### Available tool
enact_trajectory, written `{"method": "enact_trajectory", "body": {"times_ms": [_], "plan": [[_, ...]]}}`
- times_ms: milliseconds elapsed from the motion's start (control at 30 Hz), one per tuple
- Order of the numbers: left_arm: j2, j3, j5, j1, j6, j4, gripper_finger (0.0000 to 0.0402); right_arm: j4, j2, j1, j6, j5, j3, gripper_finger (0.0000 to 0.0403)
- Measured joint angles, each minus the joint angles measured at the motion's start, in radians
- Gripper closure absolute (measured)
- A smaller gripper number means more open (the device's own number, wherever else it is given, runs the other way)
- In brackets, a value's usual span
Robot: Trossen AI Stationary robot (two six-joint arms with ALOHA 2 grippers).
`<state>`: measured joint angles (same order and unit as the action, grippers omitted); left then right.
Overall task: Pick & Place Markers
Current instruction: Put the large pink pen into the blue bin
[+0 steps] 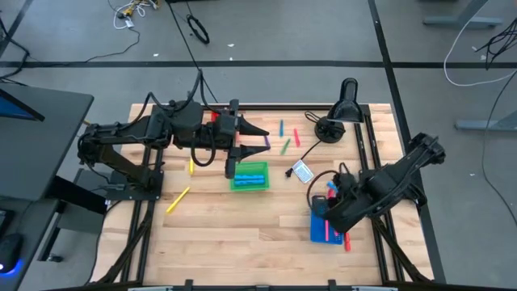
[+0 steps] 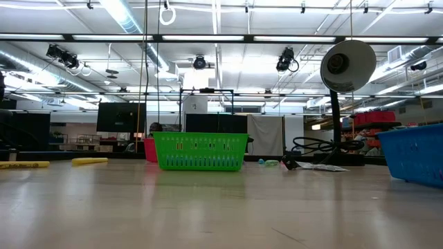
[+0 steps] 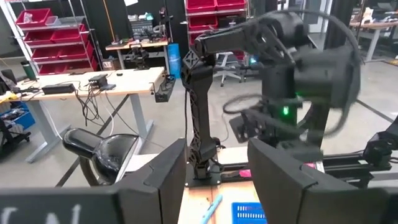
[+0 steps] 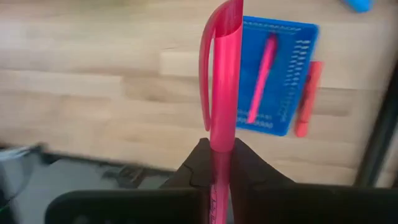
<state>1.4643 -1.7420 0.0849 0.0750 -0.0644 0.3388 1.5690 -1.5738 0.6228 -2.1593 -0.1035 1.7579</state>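
My right gripper [image 4: 221, 152] is shut on a pink marker [image 4: 222, 68] and hovers over the blue tray [image 4: 283, 74], near the table's right edge [image 1: 329, 202]. Inside that tray lies another pink marker [image 4: 264, 78]; a red one [image 4: 306, 99] lies on the table beside it. My left gripper [image 1: 260, 137] is open and empty above the table's far middle, just beyond the green tray [image 1: 249, 175]. Loose on the wood are two yellow markers [image 1: 178, 200] [image 1: 191, 166], a purple marker [image 1: 265, 142], a blue marker [image 1: 281, 128], a green marker [image 1: 286, 145] and a red marker [image 1: 296, 137]. My right gripper pinches the pink marker between its two fingers on the barrel [image 4: 221, 138], at the end away from the clip. The marker runs along the fingers and sticks out past their tips, clip end [image 4: 214, 37] foremost. It is lifted clear above the blue tray.
A black desk lamp [image 1: 343, 105] stands at the far right corner, its cable trailing to a white-and-blue card [image 1: 301, 170]. A red tray [image 1: 214, 117] sits under the left arm. Bare wood stretches along the near side [image 1: 242, 234].
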Motion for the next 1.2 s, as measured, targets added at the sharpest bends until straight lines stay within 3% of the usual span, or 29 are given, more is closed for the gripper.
{"method": "enact_trajectory", "body": {"times_ms": [333,900,1200], "plan": [[0.0,0.0,0.0,0.0,0.001,0.051,0.0225,-0.018,-0.035,-0.006,-0.023,0.036,-0.187,0.0385],[0.0,0.0,0.0,0.0,0.002,0.073,0.0225,-0.539,-0.036,-0.012,-0.037,0.121,-0.54,0.0385],[0.0,0.0,0.0,0.0,0.002,0.084,0.0225,-0.615,-0.036,-0.019,-0.054,0.219,-0.63,0.0385]]}}
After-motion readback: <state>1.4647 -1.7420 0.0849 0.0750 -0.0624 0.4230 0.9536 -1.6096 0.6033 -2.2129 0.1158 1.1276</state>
